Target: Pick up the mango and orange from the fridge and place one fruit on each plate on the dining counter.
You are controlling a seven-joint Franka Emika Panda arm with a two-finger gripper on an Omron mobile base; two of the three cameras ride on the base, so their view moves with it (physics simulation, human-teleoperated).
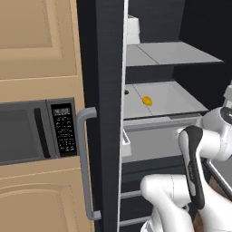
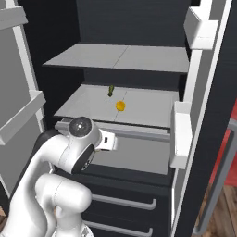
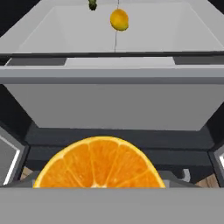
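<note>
The orange [image 3: 99,164] sits right in front of the hand camera, its cut face with pale segments turned toward the lens. My gripper [image 3: 99,184] is shut on it, and the fingertips show on either side of the fruit. The hand hangs in front of the open fridge [image 2: 139,58], below and short of the middle shelf. On that shelf lies the mango [image 3: 119,19], small and yellow, also the mango [image 1: 147,100] [image 2: 120,106] near the shelf's middle. The plates and the dining counter are out of view.
A thin dark green vegetable [image 2: 110,90] lies behind the mango. The fridge door [image 1: 106,90] stands open at the left, with a grey bar handle [image 1: 84,158]. A built-in microwave [image 1: 31,131] sits in the wood cabinets. Door bins [image 2: 181,134] jut out at the right, and drawers [image 2: 125,201] lie below.
</note>
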